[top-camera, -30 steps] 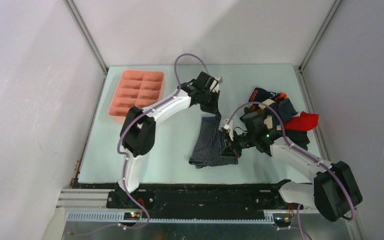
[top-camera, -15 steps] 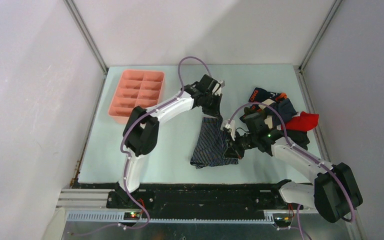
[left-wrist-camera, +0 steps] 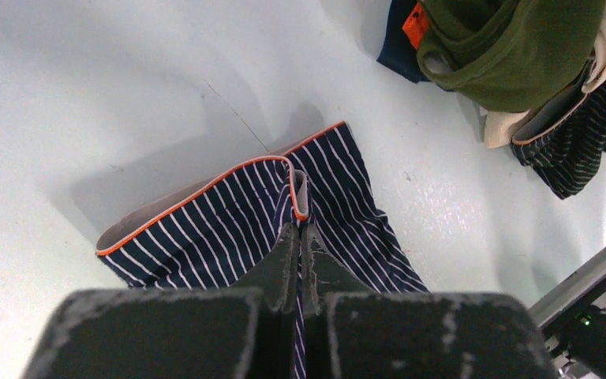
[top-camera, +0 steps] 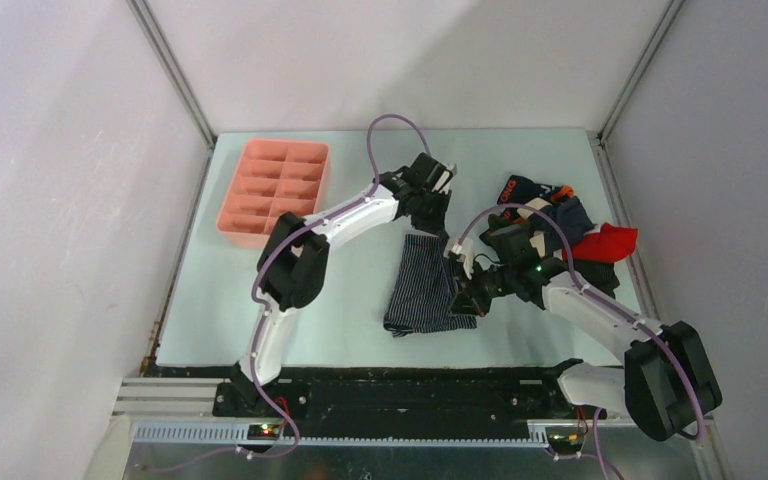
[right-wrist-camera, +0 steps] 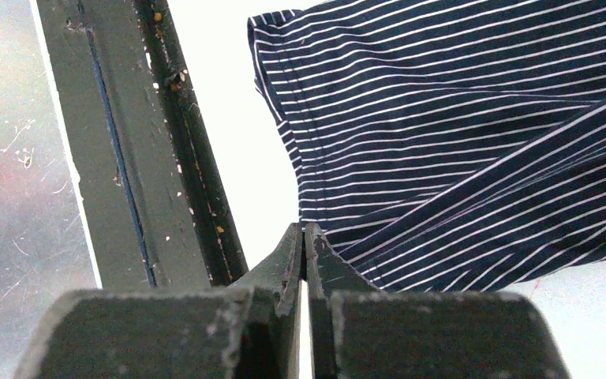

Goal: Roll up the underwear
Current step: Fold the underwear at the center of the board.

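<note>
Pale green table [top-camera: 210, 300] enclosed by plain white walls [top-camera: 410, 60].

Items counted: one striped brief [top-camera: 422, 285] lying apart on the tabletop [top-camera: 340, 300]. One heap of briefs [top-camera: 560, 225], at least four pieces distinguishable, exact number not determinable. One pink compartmented tray [top-camera: 286, 144]. Two robot arms [top-camera: 345, 212].
</note>
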{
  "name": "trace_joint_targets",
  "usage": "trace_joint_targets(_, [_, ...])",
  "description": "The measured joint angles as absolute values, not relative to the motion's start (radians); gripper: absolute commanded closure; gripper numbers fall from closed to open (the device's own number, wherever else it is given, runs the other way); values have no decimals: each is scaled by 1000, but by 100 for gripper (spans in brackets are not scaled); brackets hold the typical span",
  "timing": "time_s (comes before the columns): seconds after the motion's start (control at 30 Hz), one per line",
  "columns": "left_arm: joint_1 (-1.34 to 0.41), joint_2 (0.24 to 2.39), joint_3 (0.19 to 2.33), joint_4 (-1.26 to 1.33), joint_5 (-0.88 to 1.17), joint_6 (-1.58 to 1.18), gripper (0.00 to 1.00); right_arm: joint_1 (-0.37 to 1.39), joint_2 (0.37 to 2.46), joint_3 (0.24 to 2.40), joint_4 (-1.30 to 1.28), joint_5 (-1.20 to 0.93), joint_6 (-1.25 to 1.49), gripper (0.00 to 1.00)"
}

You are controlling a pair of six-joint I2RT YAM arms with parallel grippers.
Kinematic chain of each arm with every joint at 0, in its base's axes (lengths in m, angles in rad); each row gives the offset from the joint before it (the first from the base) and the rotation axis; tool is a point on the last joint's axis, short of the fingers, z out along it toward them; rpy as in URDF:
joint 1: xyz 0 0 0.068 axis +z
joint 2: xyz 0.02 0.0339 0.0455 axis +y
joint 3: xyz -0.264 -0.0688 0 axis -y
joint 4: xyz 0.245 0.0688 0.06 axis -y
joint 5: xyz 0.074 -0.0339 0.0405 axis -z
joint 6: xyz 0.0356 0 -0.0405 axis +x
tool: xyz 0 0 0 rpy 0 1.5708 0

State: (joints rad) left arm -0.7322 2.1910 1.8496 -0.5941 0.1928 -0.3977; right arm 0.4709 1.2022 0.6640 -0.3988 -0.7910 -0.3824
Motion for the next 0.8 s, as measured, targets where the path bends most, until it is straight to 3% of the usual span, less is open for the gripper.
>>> trace_joint_targets(0.33, [-733,2191,1898,-647,73,-419,100,467,1217,664,-398,-774,-367,93])
trace_joint_targets(0.8, [-753,2222,1887,-604,130,-463,100,450,1237,664,-408,-748,-368,86])
